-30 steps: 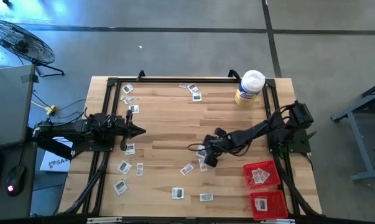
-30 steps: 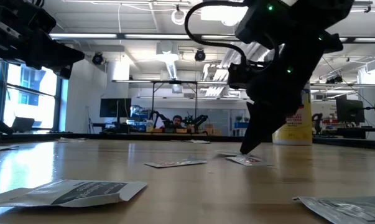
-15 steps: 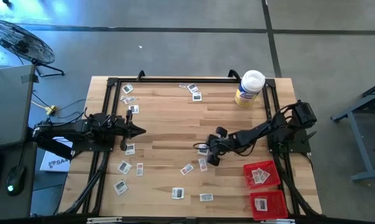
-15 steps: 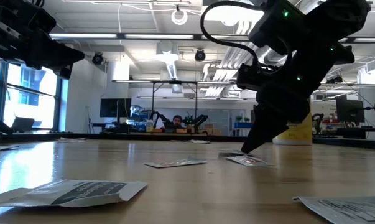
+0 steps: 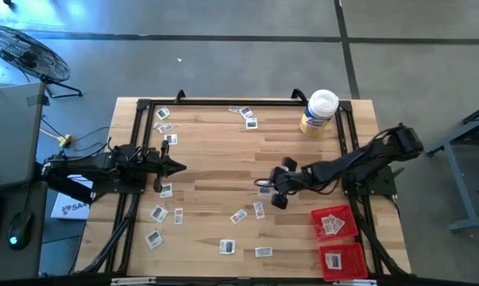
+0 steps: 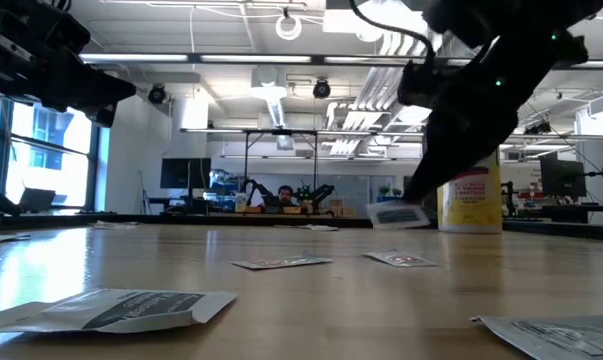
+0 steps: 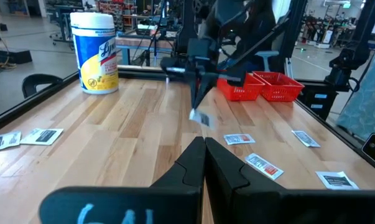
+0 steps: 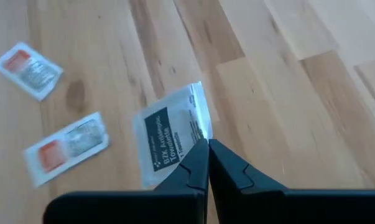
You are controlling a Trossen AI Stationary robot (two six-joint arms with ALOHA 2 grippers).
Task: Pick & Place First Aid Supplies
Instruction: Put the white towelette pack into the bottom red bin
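Lifted since a second ago, my right gripper (image 6: 413,208) has its jaws clenched on a packet (image 8: 172,132), apparently clear of the bench (image 5: 215,159). Next: carry it to a red tray (image 5: 334,222). Left gripper (image 5: 178,168) waits, clenched empty.

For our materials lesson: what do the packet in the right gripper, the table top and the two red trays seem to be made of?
Packet, pinched by the shut right gripper: probably thin paper-foil or plastic film; white, matte, printed, hanging flat by one edge.
Table top: wood, seemingly butcher-block; pale planks with grain, lightly glossy.
Red trays: likely moulded plastic; uniform red, mesh-like walls.
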